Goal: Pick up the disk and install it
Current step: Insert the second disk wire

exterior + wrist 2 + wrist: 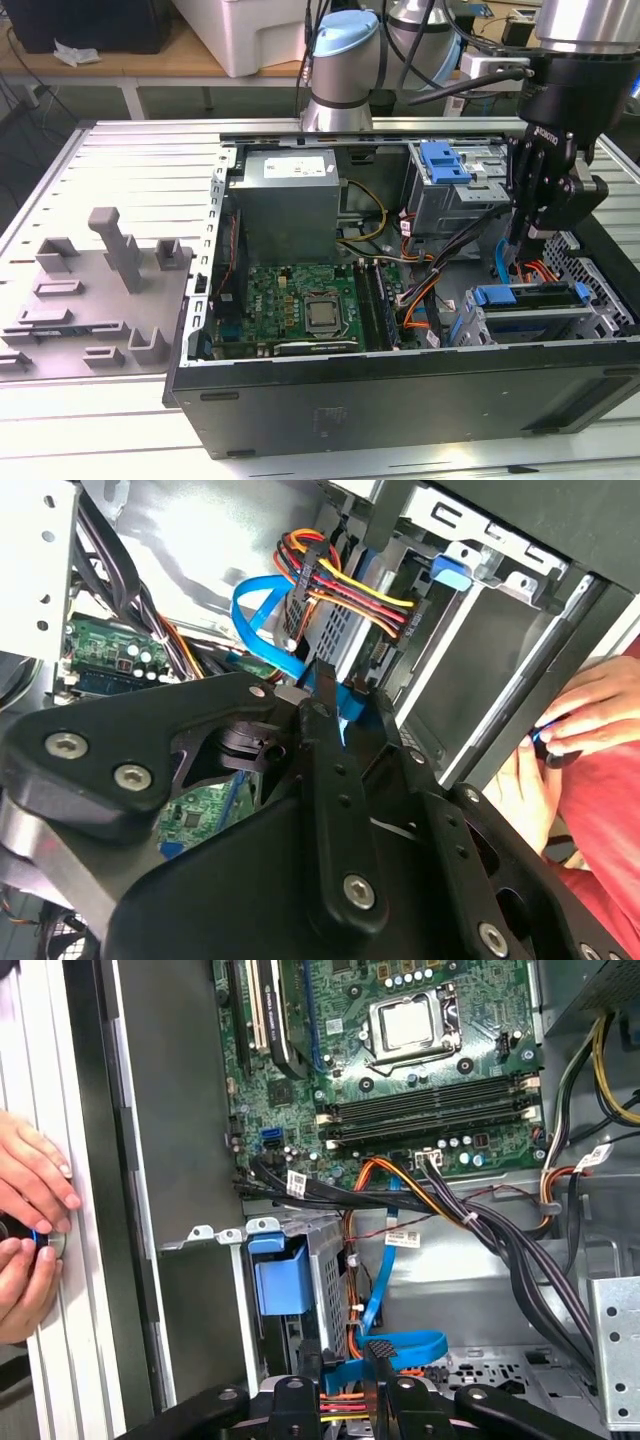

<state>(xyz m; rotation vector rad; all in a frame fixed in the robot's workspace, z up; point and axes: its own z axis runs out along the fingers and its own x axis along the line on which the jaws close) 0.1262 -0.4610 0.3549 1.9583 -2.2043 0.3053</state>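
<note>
Left of the open black computer case (pixel 400 400), in the exterior view, a grey plastic fixture plate with raised blocks (pixel 100 290) lies on the slotted metal table (pixel 150 160), touching the case's wall. Inside the case, toward the exterior view's left, sits the green motherboard with its bare silver processor socket (pixel 300 300) (pixel 400 1050). The grey metal power-supply box (pixel 290 200) stands just behind it.

Further toward the exterior view's right, bundles of orange, black and yellow cables (pixel 430 280) run across the case floor. A metal drive cage topped by a blue plastic latch (pixel 445 160) stands at the far wall of the case.

The black gripper (pixel 530 240) (pixel 325 695) (pixel 345 1375) hangs inside the case's right-hand end, above a second metal cage with its own blue latch (pixel 505 295). A flat blue data cable (pixel 265 620) (pixel 400 1345) loops just beside its tip, and something blue sits right at the tip in the second wrist view. Whether the gripper is clenched on it or released I cannot tell.

The disk (pixel 545 300) — dark and green with blue ends — appears to stand on edge in that second cage, just below the gripper.

Outside the case wall, in both wrist views, a person's two hands (pixel 30 1230) (pixel 570 720) are together over the table's slats.
</note>
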